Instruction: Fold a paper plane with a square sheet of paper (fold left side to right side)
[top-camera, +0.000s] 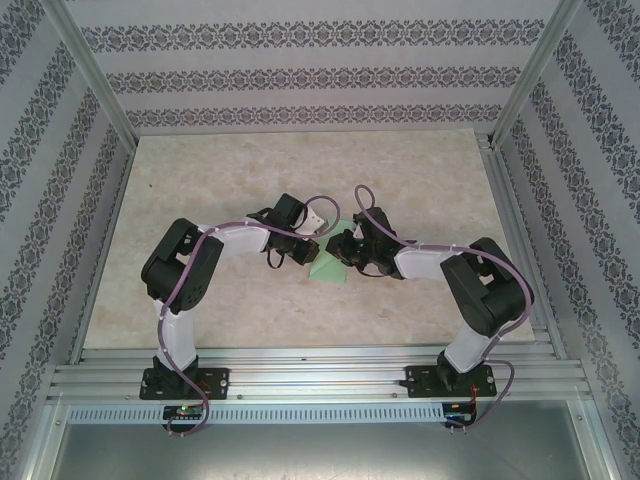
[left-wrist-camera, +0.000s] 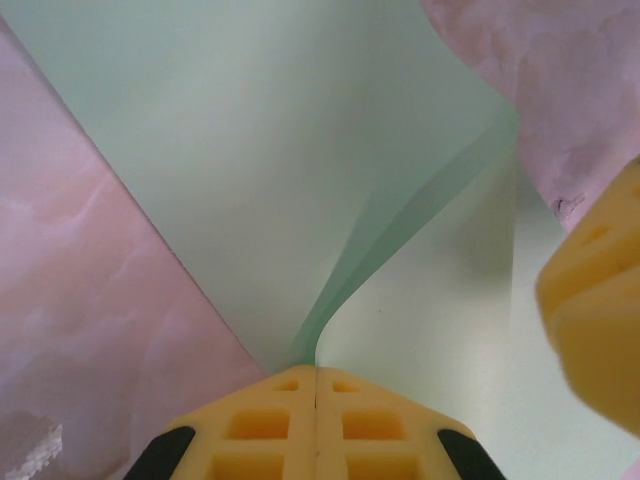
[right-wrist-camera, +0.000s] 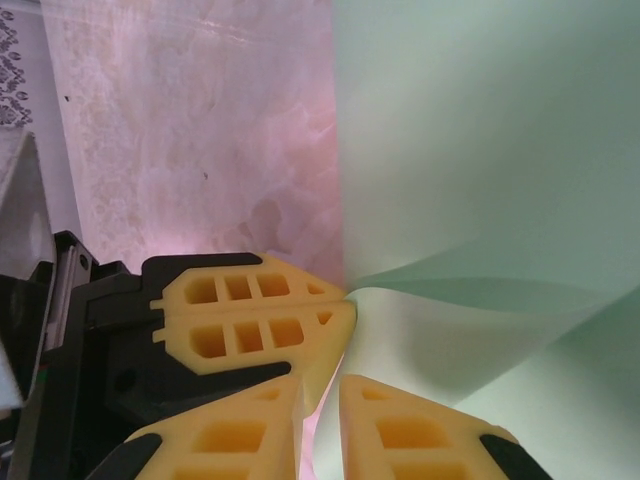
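The sheet (top-camera: 330, 268) sits mid-worktop between the two arms. It is partly lifted, and its plies bow apart in a soft curve instead of lying flat.

The left jaws are closed, with the fingers (left-wrist-camera: 260, 430) pinching the sheet's edge where the plies meet. The right jaws stand with a narrow gap between the fingers (right-wrist-camera: 420, 435). A ply seems to run down into that gap, but I cannot tell whether it is gripped.

The sheet (left-wrist-camera: 250, 150) looks very thin and light. It is limp enough to sag and billow under its own weight, and easy to crease by accident or tear if pulled from both sides. It would likely slide on the smooth marbled worktop (top-camera: 200, 180), so one edge needs pinning while the other travels. The best hold is a shallow pinch at an edge or corner, away from the intended crease line, so the fingers do not dent the fold.

The sheet (right-wrist-camera: 480, 130) is plain. No brand, label or writing can be read anywhere.
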